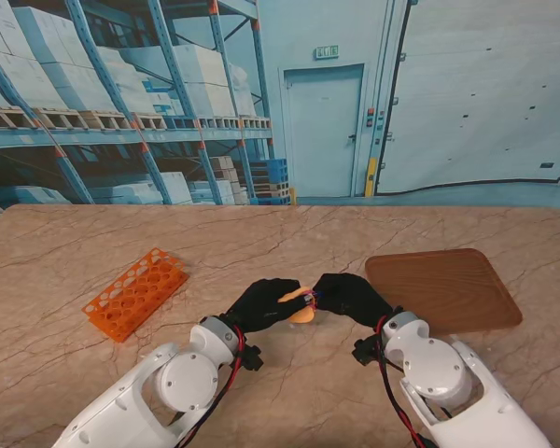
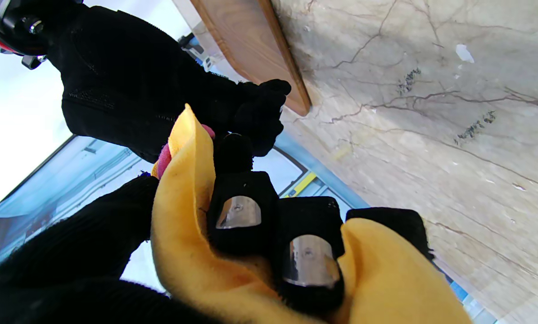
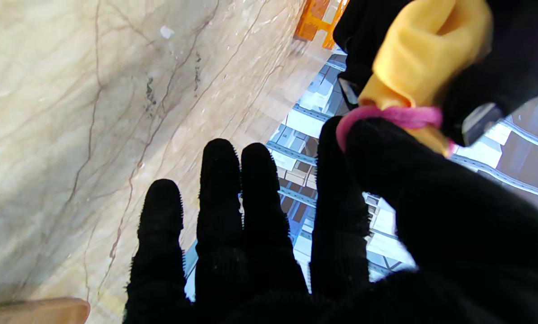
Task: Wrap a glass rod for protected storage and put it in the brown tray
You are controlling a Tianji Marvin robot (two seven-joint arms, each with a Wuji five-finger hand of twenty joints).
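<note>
A yellow cloth bundle (image 1: 302, 314) is held above the table's middle, between both black-gloved hands. My left hand (image 1: 261, 303) is shut on it, with the cloth (image 2: 183, 234) folded around its fingers (image 2: 235, 211). A pink band (image 3: 390, 114) circles the bundle's end. My right hand (image 1: 350, 297) pinches there with thumb and forefinger, and its other fingers (image 3: 232, 211) are stretched out. No glass rod shows; the cloth hides whatever is inside. The brown tray (image 1: 443, 289) lies flat to the right of my right hand.
An orange test-tube rack (image 1: 135, 291) lies on the marble table (image 1: 289, 243) to the left of the hands. The tray's edge (image 2: 250, 45) shows close behind the right hand (image 2: 129, 81). A warehouse backdrop stands behind the table's far edge.
</note>
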